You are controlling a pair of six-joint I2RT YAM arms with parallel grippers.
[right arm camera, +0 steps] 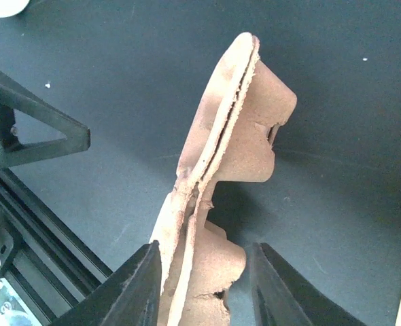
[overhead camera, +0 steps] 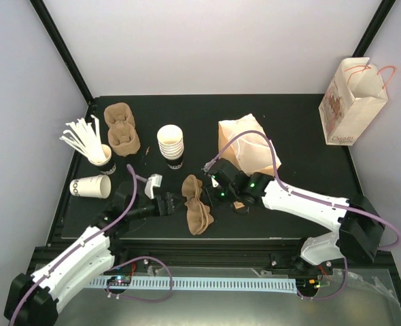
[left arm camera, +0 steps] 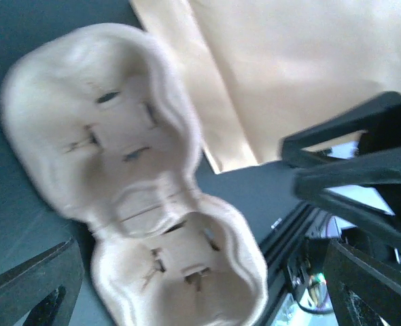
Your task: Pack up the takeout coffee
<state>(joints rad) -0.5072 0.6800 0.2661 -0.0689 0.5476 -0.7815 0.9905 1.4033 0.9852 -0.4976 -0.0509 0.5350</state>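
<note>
Two nested pulp carriers (overhead camera: 197, 204) stood on edge, the right claw (right arm camera: 202, 288) open at their near edge and the left claw (overhead camera: 178, 202) gaping wide just beside them; peeling them apart looked the step in hand, next needing the left claw on one shell alone, with the white cups (overhead camera: 170, 144) stacked beyond it.

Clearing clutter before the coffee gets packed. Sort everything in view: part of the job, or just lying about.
Job: stack of white paper cups; white paper cup on its side; brown moulded-pulp carrier at centre; probably the open printed white paper bag.
Lying about: cup of white stirrers; spare stacked brown pulp carriers; crumpled tan paper bag.
</note>
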